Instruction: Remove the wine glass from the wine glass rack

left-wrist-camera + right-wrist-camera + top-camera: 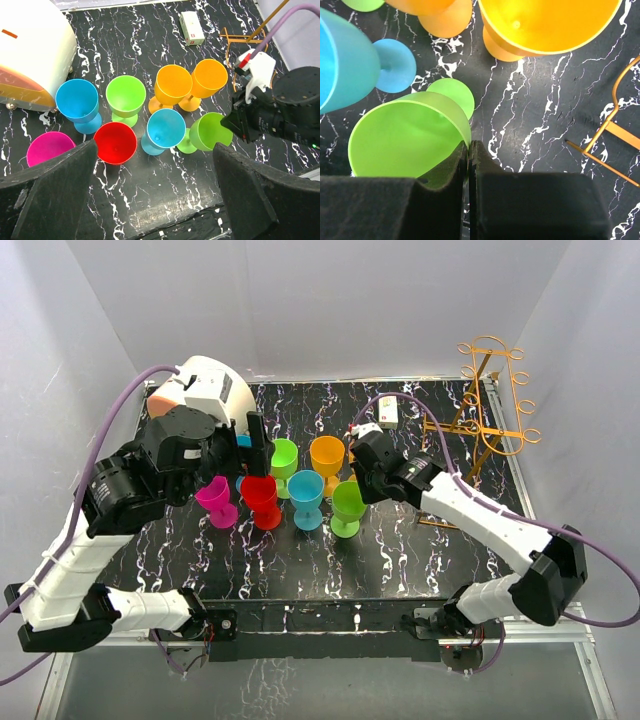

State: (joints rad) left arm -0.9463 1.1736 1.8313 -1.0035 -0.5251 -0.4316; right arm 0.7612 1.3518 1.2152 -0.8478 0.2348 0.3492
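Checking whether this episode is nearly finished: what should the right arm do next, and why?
Probably open the right gripper and back away: it seems to pinch the rim of the green glass, which already stands on the table, clear of the wine glass rack.

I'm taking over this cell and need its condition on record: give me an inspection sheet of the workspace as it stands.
Surface: black white-veined marbled tabletop, no spills seen.
Job's things: tall orange-gold wire rack rear right, no glass seen on it; light green plastic wine glass standing on the table.
Clutter: seven more coloured plastic glasses clustered mid-table; cream-and-orange drum rear left; small white box at rear.
Grippers: left gripper open above the cluster; right gripper shut, apparently pinching the green glass's rim.
Cables: purple cables loop off both arms.
Surroundings: plain white walls; nothing else seen.
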